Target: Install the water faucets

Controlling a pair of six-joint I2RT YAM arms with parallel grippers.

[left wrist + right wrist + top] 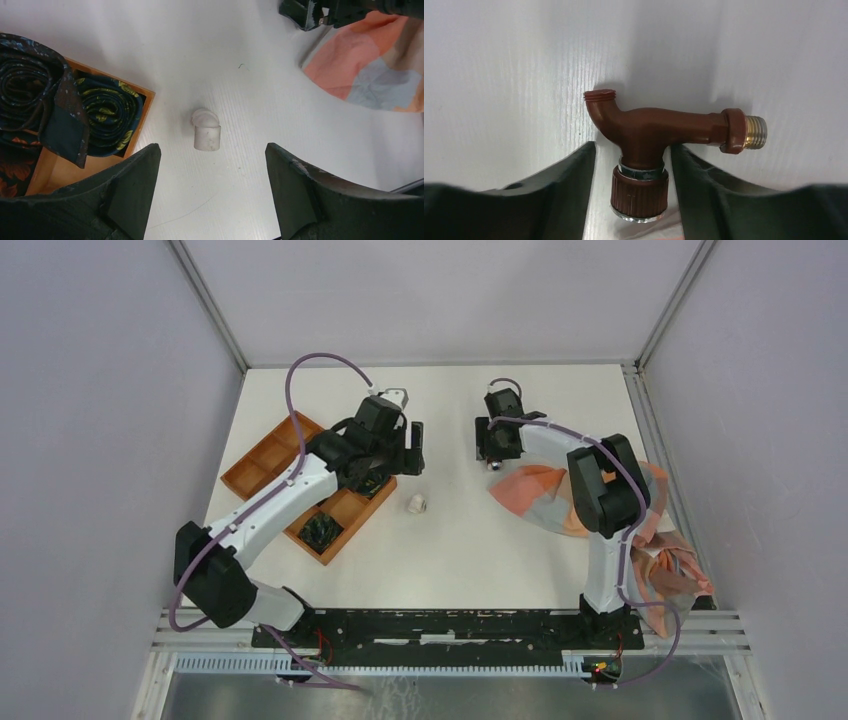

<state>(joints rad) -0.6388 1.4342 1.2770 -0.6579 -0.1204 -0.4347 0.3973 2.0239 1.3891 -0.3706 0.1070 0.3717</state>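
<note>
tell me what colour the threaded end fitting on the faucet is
The end fitting is brass-gold, against the reddish-brown faucet; clearest in the right wrist view.

The left arm (270, 505) stretches from the near edge diagonally toward the middle of the tabletop (470, 560), its left hand (211, 150) tipped downward with fingers (135, 190) spread wide. The right arm (605, 490) folds up by the right edge and reaches left, the right hand (633, 150) low near the far edge, fingers parted.
</note>
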